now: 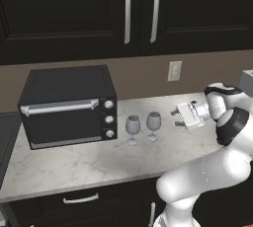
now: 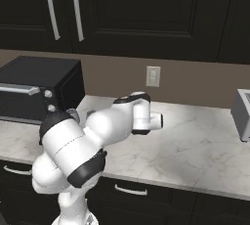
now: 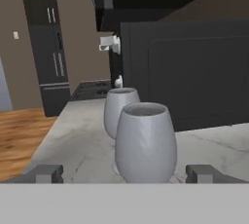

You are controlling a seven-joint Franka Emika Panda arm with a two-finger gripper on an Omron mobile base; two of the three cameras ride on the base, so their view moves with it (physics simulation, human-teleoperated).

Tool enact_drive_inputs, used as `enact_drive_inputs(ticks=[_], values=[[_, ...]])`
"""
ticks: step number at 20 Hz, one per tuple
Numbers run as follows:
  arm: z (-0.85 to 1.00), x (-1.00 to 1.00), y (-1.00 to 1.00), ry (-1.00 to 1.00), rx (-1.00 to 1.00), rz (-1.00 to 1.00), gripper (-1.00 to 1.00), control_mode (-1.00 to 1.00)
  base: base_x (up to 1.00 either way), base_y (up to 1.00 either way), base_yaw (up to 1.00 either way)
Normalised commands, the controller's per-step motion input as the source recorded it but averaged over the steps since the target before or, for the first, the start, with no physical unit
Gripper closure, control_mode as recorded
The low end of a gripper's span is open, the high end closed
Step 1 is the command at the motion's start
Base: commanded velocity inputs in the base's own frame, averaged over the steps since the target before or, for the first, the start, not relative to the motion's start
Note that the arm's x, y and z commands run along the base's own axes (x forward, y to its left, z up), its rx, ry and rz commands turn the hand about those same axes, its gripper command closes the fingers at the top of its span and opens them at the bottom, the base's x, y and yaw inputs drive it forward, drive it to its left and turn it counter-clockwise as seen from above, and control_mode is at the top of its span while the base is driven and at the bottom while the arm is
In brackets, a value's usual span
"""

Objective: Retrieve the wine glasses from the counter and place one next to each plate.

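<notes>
Two wine glasses stand upright on the counter [image 1: 89, 164], side by side and just right of a black toaster oven [image 1: 69, 105]: the far glass [image 1: 132, 125] nearer the oven, the near glass [image 1: 153, 121] closest to the gripper [image 1: 174, 116]. The gripper is wide open and holds nothing — in the hand view both fingertips flank the near glass's bowl without touching.

To grasp well, keep the hand level, advance until the bowl sits between the fingers, and close gently; whether the far glass would be nudged is hard to judge, as the two overlap there.

The arm reaches left across the counter, wrist turned sideways, gripper horizontal at bowl height.
</notes>
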Motion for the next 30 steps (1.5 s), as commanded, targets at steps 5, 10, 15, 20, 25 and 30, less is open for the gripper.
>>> enact_drive_inputs(ticks=[5,10,15,20,25,30], values=[[-0.01,0.0,0.1,0.0,0.0,0.0,-1.0,-1.0,0.0,0.0,0.0],[-0.04,0.0,0.27,0.0,0.0,0.0,-1.0,-1.0,0.0,0.0,0.0],[-0.09,0.0,0.33,-0.04,-0.01,0.0,-1.0,-1.0,0.0,0.0,0.0],[-0.16,0.0,0.27,-0.09,-0.01,0.0,-1.0,-1.0,0.0,0.0,0.0],[-0.04,0.0,0.05,-0.01,0.0,0.02,-1.0,-1.0,0.0,0.0,0.0],[-0.08,0.0,0.0,0.0,0.0,0.03,-1.0,-1.0,0.0,0.0,0.0]])
